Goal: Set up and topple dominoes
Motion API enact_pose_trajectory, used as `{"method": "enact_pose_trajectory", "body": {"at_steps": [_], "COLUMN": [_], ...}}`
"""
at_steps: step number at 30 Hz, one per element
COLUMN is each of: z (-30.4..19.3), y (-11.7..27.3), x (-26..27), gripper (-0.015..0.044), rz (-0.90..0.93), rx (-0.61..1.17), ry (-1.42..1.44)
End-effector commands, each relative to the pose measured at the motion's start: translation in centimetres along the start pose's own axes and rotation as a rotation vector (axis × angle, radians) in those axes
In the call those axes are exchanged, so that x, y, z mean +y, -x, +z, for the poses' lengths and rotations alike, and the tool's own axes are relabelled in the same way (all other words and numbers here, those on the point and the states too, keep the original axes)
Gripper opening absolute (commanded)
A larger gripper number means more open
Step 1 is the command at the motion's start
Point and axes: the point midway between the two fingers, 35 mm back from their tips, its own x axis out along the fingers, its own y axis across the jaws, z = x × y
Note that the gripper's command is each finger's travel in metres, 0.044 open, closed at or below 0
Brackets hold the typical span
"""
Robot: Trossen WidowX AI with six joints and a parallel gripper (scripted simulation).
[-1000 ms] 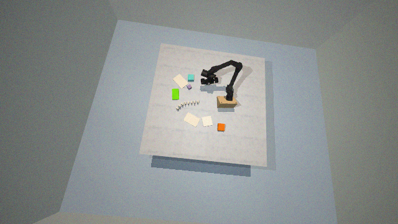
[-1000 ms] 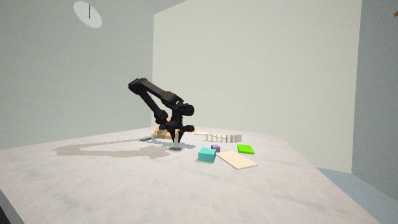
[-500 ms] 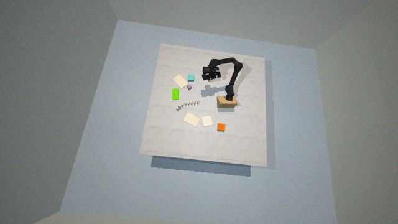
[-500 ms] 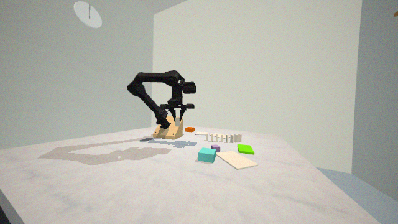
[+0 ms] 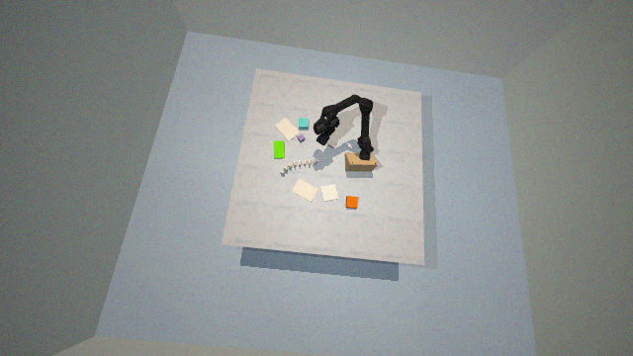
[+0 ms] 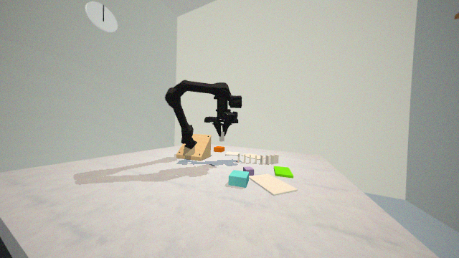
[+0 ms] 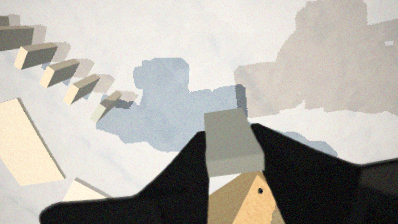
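Currently pinches a pale domino (image 6: 221, 137) (image 7: 232, 137) between the fingers (image 6: 218, 128), clear of the surface (image 5: 386, 222) (image 6: 161, 215) (image 7: 165, 25) and just past the robot-base end of the curved domino row (image 5: 300, 164) (image 6: 262, 159) (image 7: 62, 72). Has a green block (image 5: 279, 149) (image 6: 283, 172), a purple cube (image 5: 301, 138) (image 6: 248, 170) and a teal block (image 5: 304, 124) (image 6: 238, 178) on one side of the row, an orange block (image 5: 351, 202) (image 6: 219, 149) on the other.

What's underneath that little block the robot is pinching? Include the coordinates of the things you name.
Under the raised domino (image 6: 221, 137) (image 7: 231, 137) in the gripper (image 6: 221, 134) (image 7: 228, 134), the exterior view shows a gap of air above the tabletop (image 6: 161, 215). The domino's bottom face is turned away, so it can't be seen.
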Motion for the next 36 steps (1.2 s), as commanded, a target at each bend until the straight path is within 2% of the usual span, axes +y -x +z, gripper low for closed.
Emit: {"method": "enact_pose_trajectory", "body": {"at_steps": [1, 5, 7, 13, 36], "z": [-1.1, -3.4, -3.9, -3.9, -3.9], "y": [0.3, 0.0, -0.1, -0.4, -11.9], "x": [5.0, 10.7, 11.6, 11.7, 11.7], "gripper": [0.0107, 0.0107, 0.0107, 0.0107, 0.0107], "rz": [0.008, 0.003, 0.001, 0.002, -0.001], "rx": [0.007, 0.018, 0.02, 0.02, 0.017], "ry": [0.301, 0.66, 0.722, 0.722, 0.721]}}
